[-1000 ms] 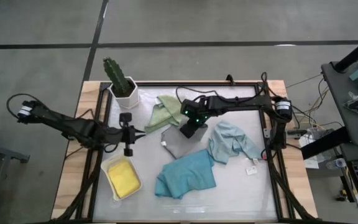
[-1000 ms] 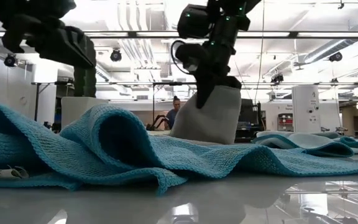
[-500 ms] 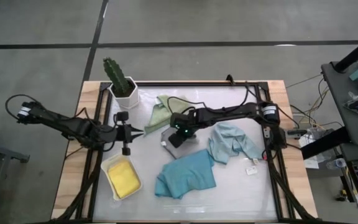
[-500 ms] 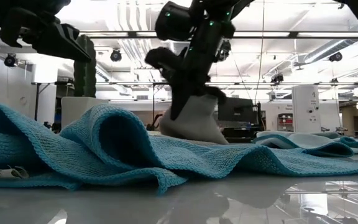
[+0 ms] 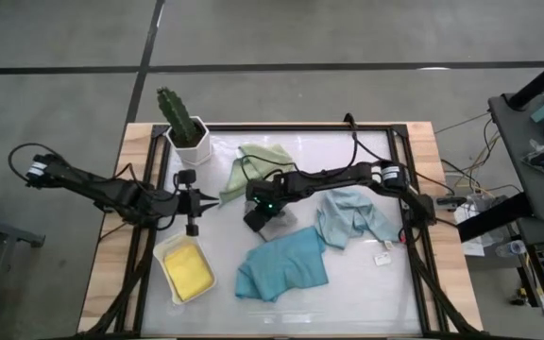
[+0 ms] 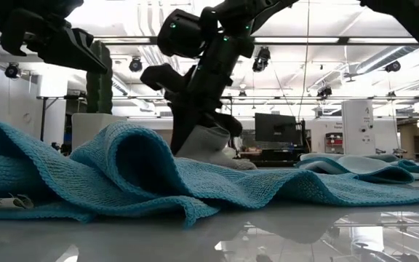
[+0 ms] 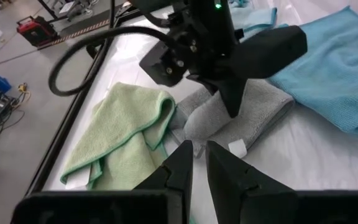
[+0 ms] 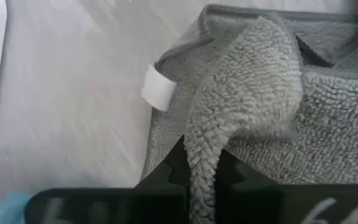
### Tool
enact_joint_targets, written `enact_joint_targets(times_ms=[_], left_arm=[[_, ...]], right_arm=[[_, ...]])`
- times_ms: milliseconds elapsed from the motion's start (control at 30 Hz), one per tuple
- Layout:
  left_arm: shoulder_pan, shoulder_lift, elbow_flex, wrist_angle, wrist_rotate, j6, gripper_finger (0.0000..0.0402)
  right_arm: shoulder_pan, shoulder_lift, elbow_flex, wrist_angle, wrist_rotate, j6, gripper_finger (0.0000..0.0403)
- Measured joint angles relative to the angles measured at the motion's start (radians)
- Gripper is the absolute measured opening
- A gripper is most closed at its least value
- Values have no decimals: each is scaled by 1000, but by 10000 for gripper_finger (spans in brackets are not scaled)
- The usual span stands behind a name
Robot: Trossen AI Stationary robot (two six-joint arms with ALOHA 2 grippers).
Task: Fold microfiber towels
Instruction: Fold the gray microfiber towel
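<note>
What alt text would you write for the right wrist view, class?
The right gripper's dark fingers pinch a raised fold of the grey towel, lifting it off the rest of the cloth. A white tag sticks out at the towel's edge.

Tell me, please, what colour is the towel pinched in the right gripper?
Grey: the towel in the right gripper, clearest in the right wrist view.

Nubby looped grey towel [image 8: 260,81], ribbed knit teal towel [image 6: 122,175], glossy smooth white tabletop [image 6: 282,233], matt wooden table edge [image 5: 130,161]
</note>
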Motion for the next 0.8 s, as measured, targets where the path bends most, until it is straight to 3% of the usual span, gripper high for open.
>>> enact_joint_targets(times_ms=[133, 500, 800], left_arm=[[0, 0, 2, 0, 0, 0, 31], [0, 0, 2, 4, 0, 0, 31], [0, 0, 1, 8, 0, 0, 31]], right_arm=[[3, 10, 10, -2, -13, -1, 50], [7, 5, 32, -19, -39, -34, 186], [25, 4, 92, -16, -115, -134, 237]])
